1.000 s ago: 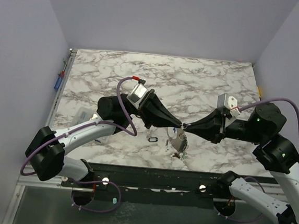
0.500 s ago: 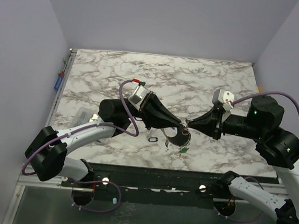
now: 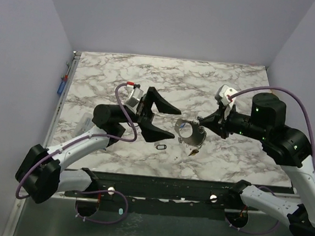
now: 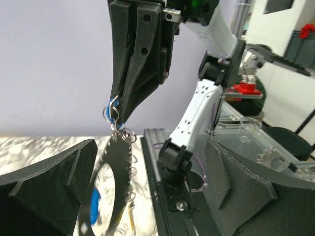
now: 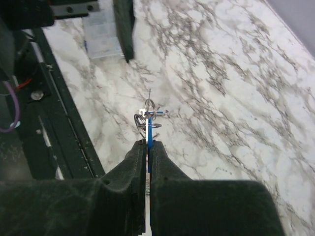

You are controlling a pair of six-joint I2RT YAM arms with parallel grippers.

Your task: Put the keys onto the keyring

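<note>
In the top view my right gripper [image 3: 200, 122] is shut, and the silvery keyring [image 3: 187, 133] hangs from its tip above the marble, with several keys [image 3: 194, 150] dangling below. The right wrist view shows a blue key [image 5: 149, 133] pinched edge-on between the jaws of the right gripper [image 5: 148, 143], with small wire rings just beyond the tips. My left gripper [image 3: 176, 123] stands wide open just left of the keyring, touching nothing. In the left wrist view the keyring [image 4: 120, 167] hangs blurred between the fingers of the left gripper [image 4: 151, 147], below the right gripper [image 4: 117, 115].
A small black oval ring [image 3: 162, 146] lies on the marble table [image 3: 215, 84] below the left gripper. A clear plastic box [image 3: 85, 124] lies under the left arm. The table's near edge is a black rail [image 3: 168, 185].
My left gripper has opened, let go and drawn back to the left. The right gripper has shifted down and toward the far wall, carrying the keyring and keys with it.
</note>
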